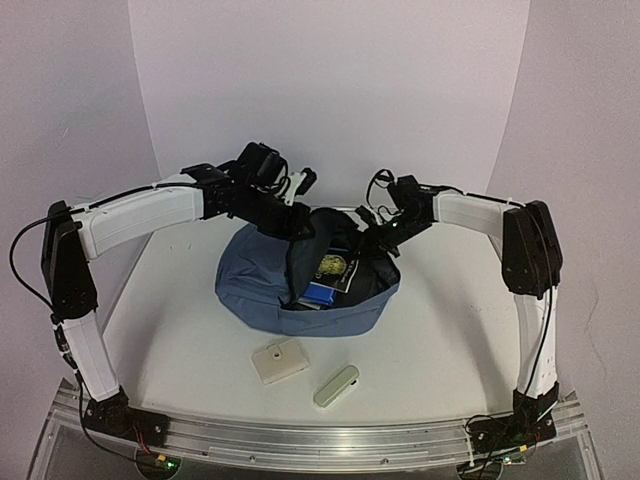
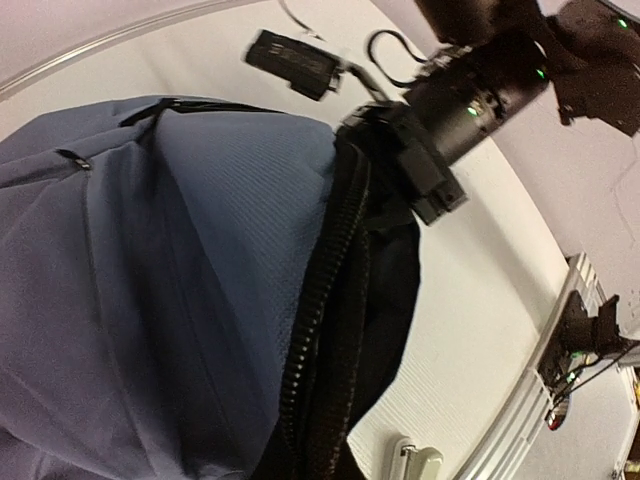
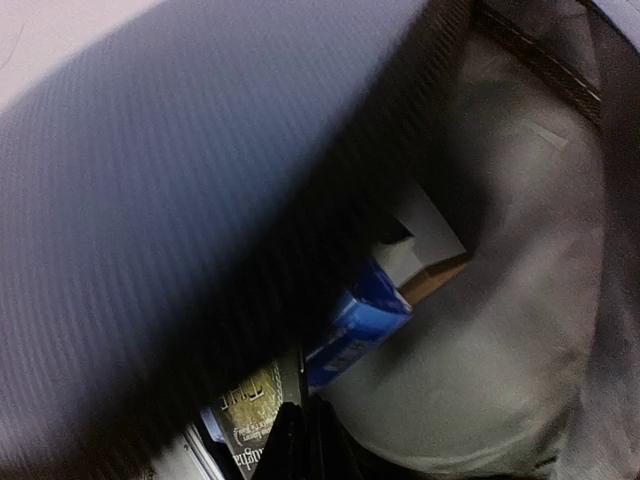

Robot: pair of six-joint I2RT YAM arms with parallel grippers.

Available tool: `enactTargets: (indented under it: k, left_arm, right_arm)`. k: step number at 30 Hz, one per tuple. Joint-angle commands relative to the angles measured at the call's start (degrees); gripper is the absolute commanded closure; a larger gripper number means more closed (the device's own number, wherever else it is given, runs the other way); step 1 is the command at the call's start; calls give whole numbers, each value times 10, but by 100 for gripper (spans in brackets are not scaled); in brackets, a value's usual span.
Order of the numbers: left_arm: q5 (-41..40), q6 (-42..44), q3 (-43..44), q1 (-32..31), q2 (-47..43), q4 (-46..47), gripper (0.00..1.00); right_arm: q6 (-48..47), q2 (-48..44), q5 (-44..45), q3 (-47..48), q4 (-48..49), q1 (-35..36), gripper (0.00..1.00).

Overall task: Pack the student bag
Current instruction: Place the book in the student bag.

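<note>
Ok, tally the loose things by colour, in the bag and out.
Cream: 2, flat square block, rounded oblong case, both on the table.
Bright blue: 1, box inside the slate-blue fabric backpack.
Black with gold print: 1, book inside.
Total: 4

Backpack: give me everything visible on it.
The bag is soft slate-blue fabric, slumped on the table, black zipper open, grey lining. Inside lie a blue box and a dark book with gold print. The left end effector and right end effector meet its rim; grip unclear.
</note>
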Motion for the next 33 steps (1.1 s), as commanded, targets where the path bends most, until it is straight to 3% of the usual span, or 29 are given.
enactTargets:
  k: [1, 5, 8, 14, 18, 28, 30, 33]
  left_arm:
    - [58, 33, 11, -29, -9, 15, 77]
    - [24, 2, -50, -24, -57, 42, 37]
    - [-17, -37, -117, -8, -111, 67, 21]
    - [-96, -123, -219, 7, -174, 65, 14]
    - [-122, -183, -277, 22, -192, 65, 14]
    - [-107, -252, -351, 50, -139, 123, 17]
    - [-95, -247, -350, 54, -119, 145, 19]
    - [-75, -236, -334, 66, -84, 172, 28]
  right_arm:
    - [16, -4, 23, 18, 22, -1, 78]
    - [12, -42, 21, -2, 21, -32, 52]
    - [-5, -72, 47, -28, 17, -68, 39]
    - [-56, -96, 125, -49, 4, -96, 26]
    - [-43, -66, 109, -36, 3, -96, 17]
    - [-40, -31, 58, -71, 2, -82, 19]
    - [-45, -31, 62, -89, 3, -78, 27]
    - [-45, -30, 83, -100, 2, -79, 55]
